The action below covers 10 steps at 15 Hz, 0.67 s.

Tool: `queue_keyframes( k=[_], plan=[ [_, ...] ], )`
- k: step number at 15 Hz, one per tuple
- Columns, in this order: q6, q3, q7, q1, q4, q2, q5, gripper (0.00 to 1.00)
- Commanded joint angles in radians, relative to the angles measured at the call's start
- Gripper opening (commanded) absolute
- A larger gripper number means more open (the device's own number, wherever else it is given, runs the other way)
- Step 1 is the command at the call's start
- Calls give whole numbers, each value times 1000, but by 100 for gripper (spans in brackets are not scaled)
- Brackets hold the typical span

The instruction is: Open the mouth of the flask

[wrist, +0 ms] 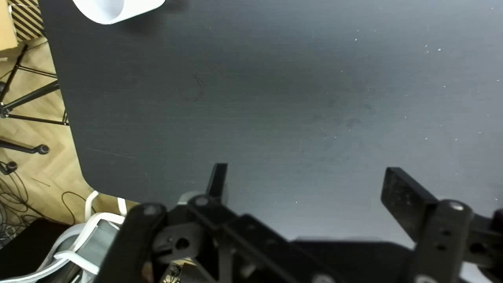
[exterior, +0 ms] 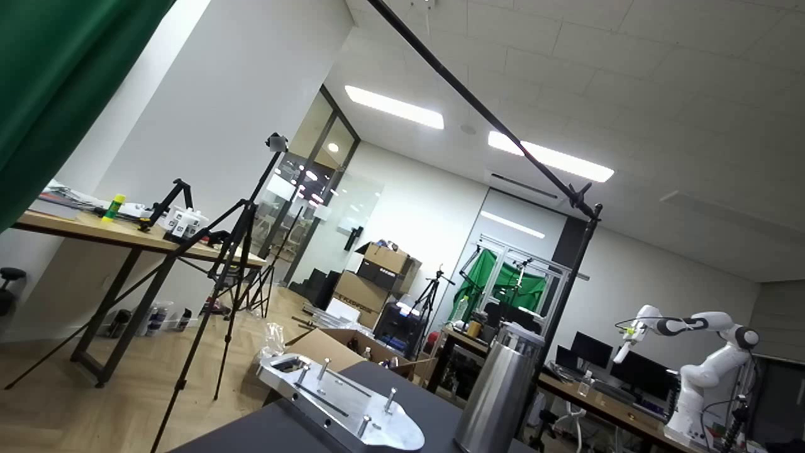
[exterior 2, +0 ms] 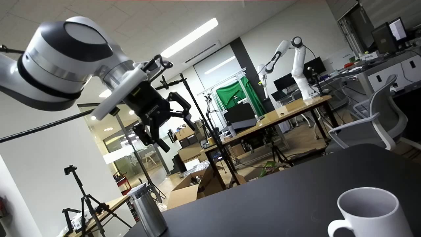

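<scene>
on the left in an exterior view there's a metal plate (exterior: 365, 402) with bolts (exterior: 390, 400) sticking up, lying across the edge of the table (exterior: 277, 434) close to a corner. can't tell if it actually overhangs. my guess is it's some kind of mount, parked there to be out of the way.

right of it is the flask (exterior: 500, 390), brushed metal, near the edge that runs right from that corner. it's standing on its base, probably so the top is free for a grab from above. long axis is vertical, mouth (exterior: 522, 333) pointing straight up. it does slant in both exterior views, but so does the whole room. the mouth looks covered, though i wouldn't swear to it.

next along is the pincer (exterior 2: 179, 136), hanging off the arm (exterior 2: 70, 56) well above the table, aimed down. it's spread wide with nothing in its grip: wrist view has the fingertips (wrist: 401, 204) far apart and tabletop behind the gap. probably held high to clear stuff, and wide so it can go round the flask's top. but the wrist view shows a rounded table corner and no flask, so i reckon it has to swing over first.

far right, a white mug (exterior 2: 375, 225) stands upright, nearer the camera than the table's rounded far corner and well apart from the flask. prob set there so nothing gets knocked.
</scene>
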Motion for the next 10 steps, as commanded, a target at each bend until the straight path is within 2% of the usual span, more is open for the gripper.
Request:
queue_keyframes(
  k=[1,2,3,5,8,10],
  plan=[
    [24,6,4,33,41,30,45,100],
    [39,11,4,50,59,43,70,97],
    [46,17,-6,75,81,57,110,74],
    [58,35,-11,122,133,92,184,71],
    [70,84,-2,185,238,173,262,47],
    [80,119,2,217,309,234,291,35]
  ],
)
